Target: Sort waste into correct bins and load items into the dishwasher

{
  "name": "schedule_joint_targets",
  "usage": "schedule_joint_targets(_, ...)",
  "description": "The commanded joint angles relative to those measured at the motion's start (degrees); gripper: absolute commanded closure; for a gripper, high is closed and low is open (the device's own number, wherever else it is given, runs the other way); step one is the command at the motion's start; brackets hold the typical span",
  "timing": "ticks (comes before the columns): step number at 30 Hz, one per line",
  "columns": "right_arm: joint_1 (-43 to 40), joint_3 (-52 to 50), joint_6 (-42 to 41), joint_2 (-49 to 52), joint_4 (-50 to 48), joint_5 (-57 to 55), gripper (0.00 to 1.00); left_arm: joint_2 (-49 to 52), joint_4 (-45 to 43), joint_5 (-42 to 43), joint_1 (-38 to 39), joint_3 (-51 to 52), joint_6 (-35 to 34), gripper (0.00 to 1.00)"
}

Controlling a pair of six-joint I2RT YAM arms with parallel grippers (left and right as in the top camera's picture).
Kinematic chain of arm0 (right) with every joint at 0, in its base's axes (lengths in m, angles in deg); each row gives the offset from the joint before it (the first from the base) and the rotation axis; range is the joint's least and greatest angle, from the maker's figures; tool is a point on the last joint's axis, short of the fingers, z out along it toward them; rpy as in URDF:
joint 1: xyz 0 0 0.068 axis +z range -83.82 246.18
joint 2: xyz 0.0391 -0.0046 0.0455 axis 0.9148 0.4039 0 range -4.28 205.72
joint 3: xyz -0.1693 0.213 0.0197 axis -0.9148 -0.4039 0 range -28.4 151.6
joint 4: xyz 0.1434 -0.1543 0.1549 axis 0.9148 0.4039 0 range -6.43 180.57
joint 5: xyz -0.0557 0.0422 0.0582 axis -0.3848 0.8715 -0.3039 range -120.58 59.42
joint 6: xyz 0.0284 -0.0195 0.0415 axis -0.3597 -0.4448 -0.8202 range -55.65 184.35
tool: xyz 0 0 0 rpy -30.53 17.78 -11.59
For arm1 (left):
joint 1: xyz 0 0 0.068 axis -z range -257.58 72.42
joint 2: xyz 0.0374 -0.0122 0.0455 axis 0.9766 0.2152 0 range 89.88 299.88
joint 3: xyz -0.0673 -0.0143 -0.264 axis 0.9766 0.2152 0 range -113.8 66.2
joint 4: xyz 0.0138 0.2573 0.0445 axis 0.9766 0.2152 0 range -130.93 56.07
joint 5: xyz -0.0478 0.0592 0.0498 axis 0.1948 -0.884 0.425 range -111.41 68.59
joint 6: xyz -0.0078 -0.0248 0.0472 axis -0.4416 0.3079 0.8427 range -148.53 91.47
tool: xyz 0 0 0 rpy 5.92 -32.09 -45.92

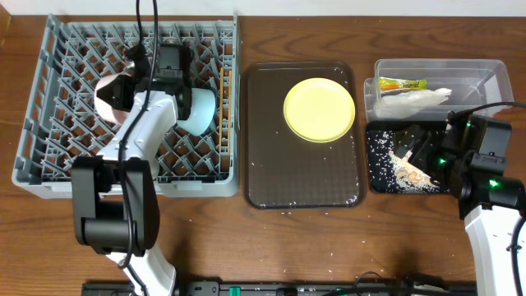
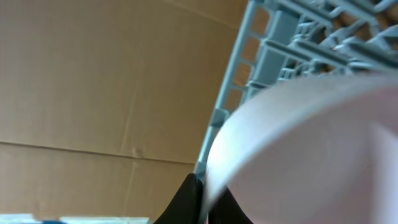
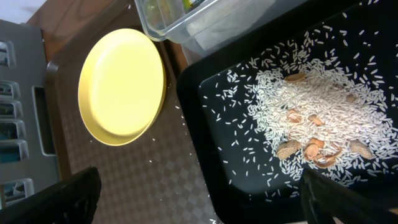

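Left hand (image 1: 133, 80) is clamped on the white bowl (image 1: 111, 97), which I hold tilted over the rack (image 1: 33, 140), pegs right beneath it. Right hand (image 1: 415, 141) hangs wide open over the black tray (image 1: 380, 177). The yellow plate (image 1: 319, 109) lies to its left, nearer it than my left hand.

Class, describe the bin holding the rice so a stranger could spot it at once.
Find the central dark brown serving tray and look to its right, where two containers stand. The one nearer the robot is the black tray: unlike the clear tub behind it, it is shallow, opaque and strewn with white rice.
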Motion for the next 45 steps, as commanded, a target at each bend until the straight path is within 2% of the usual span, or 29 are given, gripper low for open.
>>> schedule_joint_targets(1, -0.2, 0.8, -0.2, -0.6, 0.0, 0.2, 0.01, 0.5, 0.5, 3.9, 1.1, 0.5, -2.3, 0.92)
schedule_joint_targets(9, -0.2, 0.8, -0.2, -0.6, 0.0, 0.2, 0.01, 0.5, 1.2, 4.1, 1.9, 0.5, -2.5, 0.9)
schedule_joint_targets(14, -0.2, 0.8, -0.2, -0.6, 0.0, 0.2, 0.01, 0.5, 2.5, 4.1, 2.0, 0.5, -2.5, 0.64)
schedule_joint_targets(18, -0.2, 0.8, -0.2, -0.6, 0.0, 0.2, 0.01, 0.5, 2.6, 5.6, 3.0, 0.5, -2.5, 0.51)
schedule_joint_targets(22, -0.2, 0.8, -0.2, -0.6, 0.0, 0.2, 0.01, 0.5, 2.8, 11.7, 4.0, 0.5, -2.4, 0.49)
schedule_joint_targets(27, -0.2, 0.8, -0.2, -0.6, 0.0, 0.2, 0.01, -0.4, 2.8, 14.2, 6.5, 0.5, -2.4, 0.45)
schedule_joint_targets(31, -0.2, 0.8, -0.2, -0.6, 0.0, 0.2, 0.01, -3.3, 4.3, 20.5, 8.3, 0.5, -2.5, 0.43)
schedule_joint_targets(35, -0.2, 0.8, -0.2, -0.6, 0.0, 0.2, 0.01, -8.4, 5.7, 30.3, 9.3, 0.5, -3.6, 0.43)
schedule_joint_targets(37, -0.2, 0.8, -0.2, -0.6, 0.0, 0.2, 0.01, -11.5, 6.6, 36.0, 9.4, 0.5, -5.1, 0.48)
schedule_joint_targets(38, -0.2, 0.8, -0.2, -0.6, 0.0, 0.2, 0.01, -13.3, 7.1, 39.3, 9.3, 0.5, -6.1, 0.57)
schedule_joint_targets(39, -0.2, 0.8, -0.2, -0.6, 0.0, 0.2, 0.01, -14.8, 7.7, 41.9, 9.3, 0.5, -7.2, 0.71)
schedule_joint_targets(41, -0.2, 0.8, -0.2, -0.6, 0.0, 0.2, 0.01, -17.7, 8.8, 48.2, 9.1, 0.5, -9.7, 0.92)
schedule_joint_targets(45, -0.2, 0.8, -0.2, -0.6, 0.0, 0.2, 0.01, -20.4, 10.2, 56.5, 9.1, 0.5, -10.4, 0.92)
